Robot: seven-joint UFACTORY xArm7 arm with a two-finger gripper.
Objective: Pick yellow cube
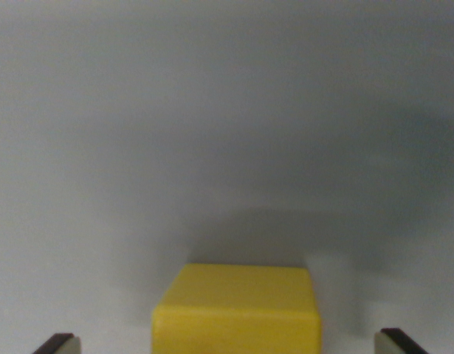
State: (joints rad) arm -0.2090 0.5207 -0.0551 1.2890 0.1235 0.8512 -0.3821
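Note:
A yellow cube point(238, 310) rests on a plain grey surface at the bottom centre of the wrist view, its lower part cut off by the frame edge. My gripper point(230, 345) is open. One fingertip point(58, 344) shows at the bottom of the wrist view's left and the other fingertip point(400, 342) at the bottom of the wrist view's right. The cube lies between them with a wide gap on each side, touching neither.
The grey surface point(227, 133) fills the rest of the view, with a soft shadow above the cube and towards the wrist view's right.

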